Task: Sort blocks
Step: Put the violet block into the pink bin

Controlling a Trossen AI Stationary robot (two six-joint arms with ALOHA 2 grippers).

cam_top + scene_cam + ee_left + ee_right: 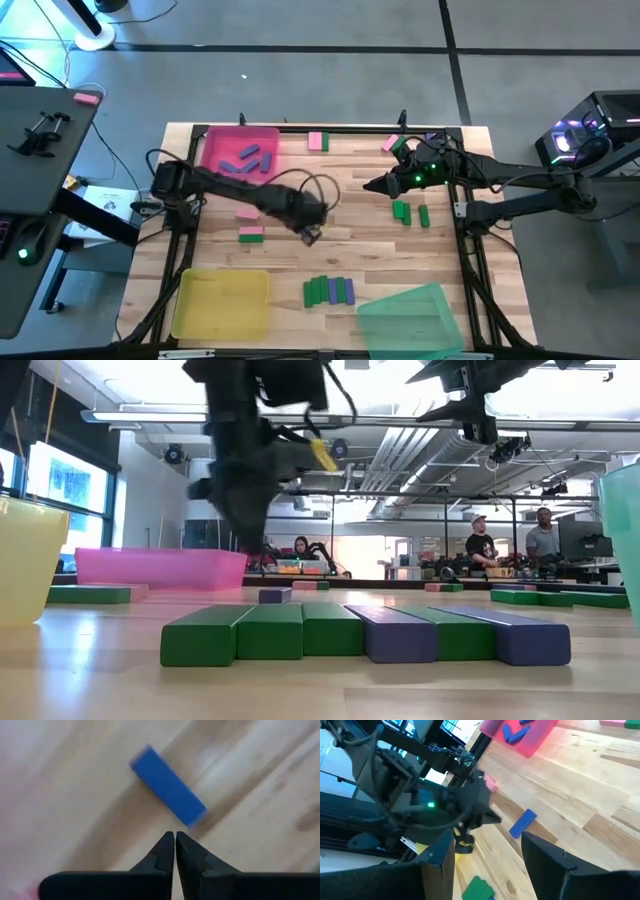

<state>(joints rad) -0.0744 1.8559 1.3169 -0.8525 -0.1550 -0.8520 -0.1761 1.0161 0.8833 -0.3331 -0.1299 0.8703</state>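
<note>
The wooden table (290, 262) is carrying 3 trays: a pink tray (218, 142) sitting toward 11 o'clock with several purple-blue blocks (246, 159) lying inside, a yellow tray (220, 302) lying at 7 o'clock, and a green tray (410, 322) sitting at 5 o'clock. The left arm is reaching from 9 o'clock toward the middle of the table, and the left gripper (309, 234) is hovering there with its fingers (165, 852) pressed together, gripping nothing. A single blue block (167, 786) is lying flat on the wood just beyond those fingertips, apart from them. The right arm is coming in from 3 o'clock, and the right gripper (372, 185) is hanging above the table toward 1 o'clock with its fingers (547, 862) partly open and nothing between them. A row of green and purple blocks (365, 632) is lying side by side at 6 o'clock, touching one another. Green blocks (410, 213) are resting at 3 o'clock, and a pink and a green block (250, 234) are lying toward 9 o'clock.
</note>
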